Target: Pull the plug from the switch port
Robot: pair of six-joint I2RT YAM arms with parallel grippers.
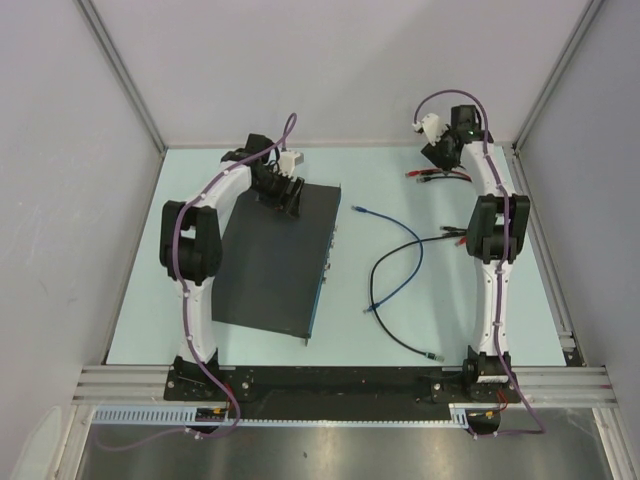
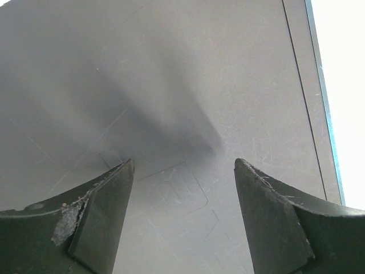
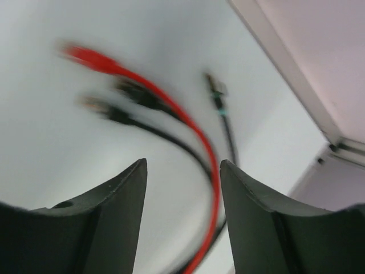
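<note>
The switch [image 1: 272,258] is a flat black box lying left of centre, its light port face [image 1: 328,252] along the right side. My left gripper [image 1: 283,200] hangs open over the box's far end; in the left wrist view its fingers [image 2: 108,200] frame the bare black top [image 2: 171,85]. A blue cable [image 1: 405,255] lies on the table, its plug [image 1: 357,209] apart from the port face. My right gripper [image 1: 437,152] is at the far right, open [image 3: 183,165] above a red cable [image 3: 171,103] and a black cable [image 3: 145,125], holding nothing.
A long black cable [image 1: 395,338] runs toward the near edge. Red and black plug ends [image 1: 430,176] lie at the far right, with others [image 1: 452,233] beside the right arm. A dark cable with a green boot [image 3: 222,108] lies near the aluminium frame [image 3: 285,63].
</note>
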